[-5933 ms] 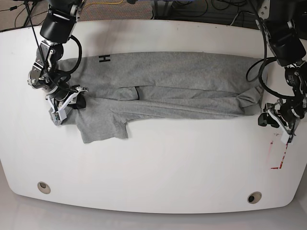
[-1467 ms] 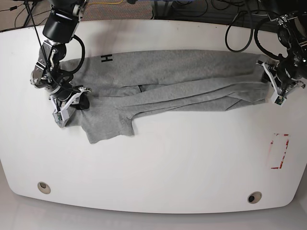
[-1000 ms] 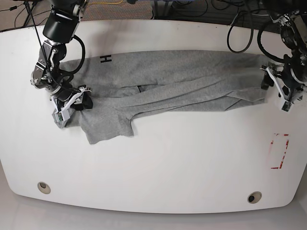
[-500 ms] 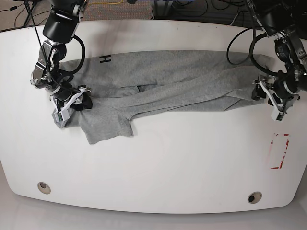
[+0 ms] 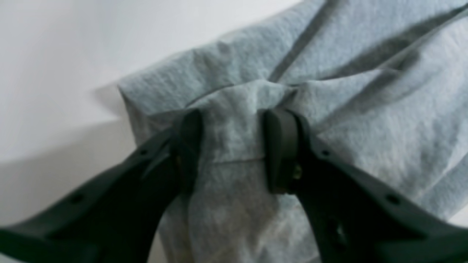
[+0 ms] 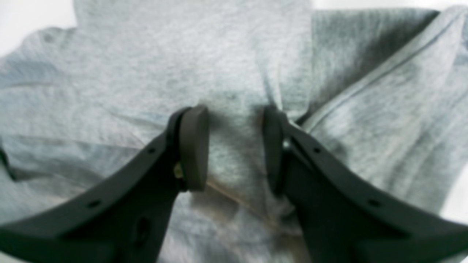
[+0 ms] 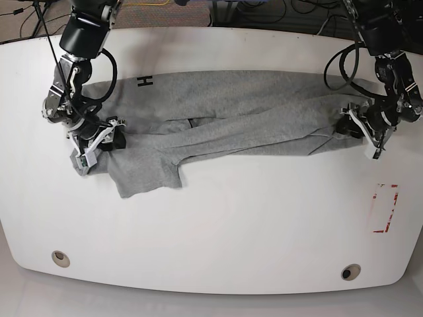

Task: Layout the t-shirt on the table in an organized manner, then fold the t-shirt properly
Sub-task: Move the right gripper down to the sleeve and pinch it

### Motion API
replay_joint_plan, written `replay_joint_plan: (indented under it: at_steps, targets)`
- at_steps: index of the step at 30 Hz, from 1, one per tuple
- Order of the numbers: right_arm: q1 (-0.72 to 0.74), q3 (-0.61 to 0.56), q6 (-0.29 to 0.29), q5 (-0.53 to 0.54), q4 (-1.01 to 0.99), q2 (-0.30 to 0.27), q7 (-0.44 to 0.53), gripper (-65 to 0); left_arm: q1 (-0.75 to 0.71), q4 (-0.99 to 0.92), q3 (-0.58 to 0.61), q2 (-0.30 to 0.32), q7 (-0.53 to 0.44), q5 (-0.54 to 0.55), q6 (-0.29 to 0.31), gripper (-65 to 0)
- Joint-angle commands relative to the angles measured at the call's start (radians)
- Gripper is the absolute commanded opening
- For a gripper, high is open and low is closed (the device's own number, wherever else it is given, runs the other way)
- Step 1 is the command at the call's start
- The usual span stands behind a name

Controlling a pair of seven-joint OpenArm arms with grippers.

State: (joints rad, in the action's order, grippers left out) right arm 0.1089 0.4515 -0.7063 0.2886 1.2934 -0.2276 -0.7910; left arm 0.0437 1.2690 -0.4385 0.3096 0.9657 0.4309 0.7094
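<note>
The t-shirt [image 7: 231, 119] lies bunched across the counter [image 7: 218, 224], upper half of frame. Left tool [image 5: 232, 146] pinches a fold at its right end; right tool [image 6: 234, 149] narrowly grips cloth at its left.

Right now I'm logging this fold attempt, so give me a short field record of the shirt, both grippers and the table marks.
t-shirt: grey, stretched sideways across the table, bunched and creased, not flat
lettering: black, near the shirt's far corner on the right gripper's side
left gripper: fabric fold bunched between its pads
right gripper: pads straddling a shirt fold
table: white
red rectangle mark: uncovered, near the left arm
grommet holes: both visible at the near edge
</note>
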Motion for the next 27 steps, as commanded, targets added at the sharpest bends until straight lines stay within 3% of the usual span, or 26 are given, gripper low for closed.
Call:
replay_joint_plan:
  at_steps: [1,4,9,11,15,27]
  targets:
    - [0.018,0.003,0.008,-0.004,0.082,-0.013,-0.054,-39.5,-0.006,-0.015,0.002,0.010,0.037,-0.053,-0.011,-39.0]
    - [0.035,0.003,0.008,-0.002,0.148,0.006,-0.100,-34.7,-0.006,-0.010,0.002,0.010,0.039,-0.056,-0.011,-39.0]
    - [0.071,0.003,0.008,-0.002,0.202,0.017,-0.110,-19.2,-0.005,-0.009,0.002,0.010,0.040,-0.054,-0.011,-39.0]
    - [0.117,0.003,0.008,-0.007,0.173,0.023,-0.109,-10.9,-0.003,-0.009,0.002,0.010,0.040,-0.057,-0.011,-39.0]
    - [0.203,0.002,0.008,-0.009,0.061,0.018,-0.100,-1.1,-0.003,-0.009,0.002,0.012,0.040,-0.057,-0.011,-39.0]
    - [0.443,-0.006,0.008,-0.010,-0.482,-0.089,0.137,0.0,-0.003,-0.007,0.002,0.012,0.040,-0.056,-0.011,-39.0]
